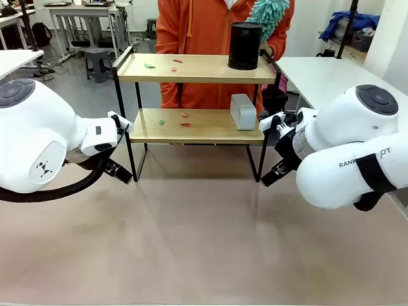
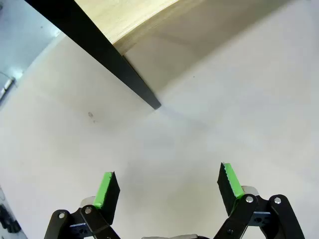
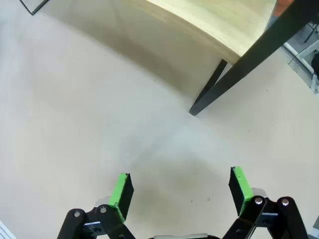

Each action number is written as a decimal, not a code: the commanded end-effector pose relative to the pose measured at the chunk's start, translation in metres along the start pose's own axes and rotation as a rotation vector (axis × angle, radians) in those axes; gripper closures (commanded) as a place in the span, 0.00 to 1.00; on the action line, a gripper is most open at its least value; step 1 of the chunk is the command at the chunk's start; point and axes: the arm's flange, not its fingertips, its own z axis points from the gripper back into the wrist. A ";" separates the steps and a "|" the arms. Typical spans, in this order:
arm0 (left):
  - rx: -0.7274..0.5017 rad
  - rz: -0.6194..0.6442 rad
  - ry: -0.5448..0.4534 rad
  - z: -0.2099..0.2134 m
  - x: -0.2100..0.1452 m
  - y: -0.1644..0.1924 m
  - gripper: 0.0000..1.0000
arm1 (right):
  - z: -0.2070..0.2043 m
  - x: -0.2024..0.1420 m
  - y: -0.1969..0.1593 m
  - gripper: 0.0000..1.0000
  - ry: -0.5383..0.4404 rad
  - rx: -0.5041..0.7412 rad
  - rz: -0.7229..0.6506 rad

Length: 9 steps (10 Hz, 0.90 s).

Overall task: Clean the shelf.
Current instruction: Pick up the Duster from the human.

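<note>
A: The shelf [image 1: 210, 129] is standing at the table's far side, scraps [image 1: 185, 124] littering both boards.

B: The left gripper [image 2: 169, 186] and right gripper [image 3: 182, 191] are hanging spread, empty. Lifting the black cylinder [image 1: 245, 46] straight up is looking wisest.

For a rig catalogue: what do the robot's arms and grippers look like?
Both arms are white, rounded, with dark grey joint caps. The left arm has a small black logo and black cable; the right arm, dark lettering and a black strap. The left gripper and right gripper are black with green-padded fingers.
</note>
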 end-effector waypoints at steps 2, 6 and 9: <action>0.000 0.000 0.000 0.000 0.000 0.000 0.00 | 0.000 0.000 0.000 0.00 0.000 0.000 0.000; 0.000 0.000 0.000 0.000 0.000 0.000 0.00 | 0.000 0.000 0.000 0.00 0.000 0.000 0.000; 0.000 0.000 0.000 0.000 0.000 0.000 0.00 | 0.000 0.000 0.000 0.00 0.000 0.000 0.000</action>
